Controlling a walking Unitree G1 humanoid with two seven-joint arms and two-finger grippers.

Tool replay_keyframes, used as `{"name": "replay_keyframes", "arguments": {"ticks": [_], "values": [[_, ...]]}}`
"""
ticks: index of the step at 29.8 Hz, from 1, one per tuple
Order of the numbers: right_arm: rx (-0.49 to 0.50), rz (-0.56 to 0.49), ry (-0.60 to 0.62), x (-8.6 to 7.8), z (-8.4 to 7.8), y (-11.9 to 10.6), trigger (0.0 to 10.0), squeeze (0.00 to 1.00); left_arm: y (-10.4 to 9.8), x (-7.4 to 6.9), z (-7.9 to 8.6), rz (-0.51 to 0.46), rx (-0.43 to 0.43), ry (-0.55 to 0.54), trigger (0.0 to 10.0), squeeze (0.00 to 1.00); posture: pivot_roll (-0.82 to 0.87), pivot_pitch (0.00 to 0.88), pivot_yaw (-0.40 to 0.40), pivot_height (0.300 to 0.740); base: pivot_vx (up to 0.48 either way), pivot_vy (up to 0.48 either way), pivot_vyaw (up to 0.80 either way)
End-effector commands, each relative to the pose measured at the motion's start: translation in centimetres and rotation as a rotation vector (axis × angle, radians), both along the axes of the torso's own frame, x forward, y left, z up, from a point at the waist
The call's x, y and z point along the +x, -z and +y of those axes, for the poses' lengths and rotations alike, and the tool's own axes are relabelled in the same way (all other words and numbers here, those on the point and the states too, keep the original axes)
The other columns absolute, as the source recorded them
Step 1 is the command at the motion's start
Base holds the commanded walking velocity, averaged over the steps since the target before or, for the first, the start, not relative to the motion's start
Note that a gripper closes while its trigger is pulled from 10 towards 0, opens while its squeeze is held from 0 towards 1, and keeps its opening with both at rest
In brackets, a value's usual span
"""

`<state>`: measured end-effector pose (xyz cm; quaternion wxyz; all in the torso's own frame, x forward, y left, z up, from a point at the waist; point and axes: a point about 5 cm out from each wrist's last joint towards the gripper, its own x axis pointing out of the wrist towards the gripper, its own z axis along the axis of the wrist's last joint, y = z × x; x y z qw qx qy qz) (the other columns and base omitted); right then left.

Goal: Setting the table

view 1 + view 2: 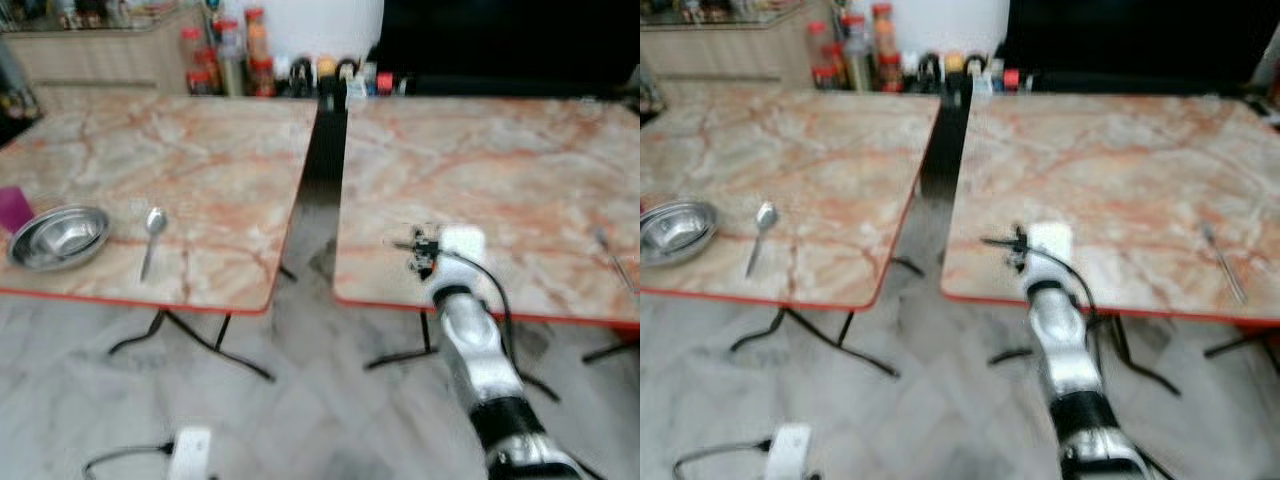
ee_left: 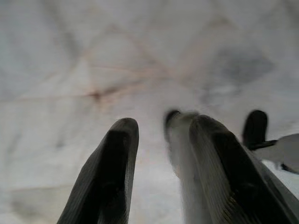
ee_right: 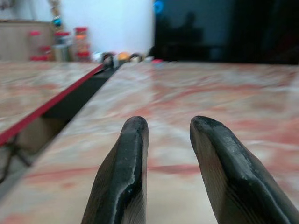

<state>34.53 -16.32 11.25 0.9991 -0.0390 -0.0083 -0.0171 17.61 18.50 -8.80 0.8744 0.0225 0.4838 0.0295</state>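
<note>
A steel bowl and a spoon lie near the front of the left marble table. Another piece of cutlery lies at the right end of the right marble table. My right gripper reaches over the front edge of the right table; in the right wrist view it is open just above the tabletop, with nothing between its fingers. My left gripper hangs open over the pale floor, with a blurred pale shape beside one finger.
A dark gap separates the two tables. Bottles and jars stand along the far edge. A purple object sits beside the bowl. A white device with a cable lies on the floor, and black table legs stand under both tables.
</note>
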Motion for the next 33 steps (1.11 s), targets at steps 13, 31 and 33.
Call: {"name": "replay_keyframes", "arguments": {"ticks": [13,31,33], "values": [[0.008,0.006,-0.023,0.3,0.9,-0.3,10.0,0.0,0.1,-0.6,1.5,0.021,0.024,-0.022,10.0,0.0,0.06,0.0,0.01,0.74,0.058,-0.352,0.0],[0.014,0.014,-0.021,0.4,1.0,-0.2,10.0,0.0,-0.7,-2.9,8.1,0.032,0.057,-0.101,10.0,0.0,0.06,0.0,0.009,0.74,0.113,0.0,0.0],[0.017,0.016,-0.019,0.5,1.0,-0.2,10.0,0.0,-0.6,-3.4,8.4,0.044,0.058,-0.104,10.0,0.0,0.06,0.0,0.01,0.74,0.349,0.0,0.0]]}}
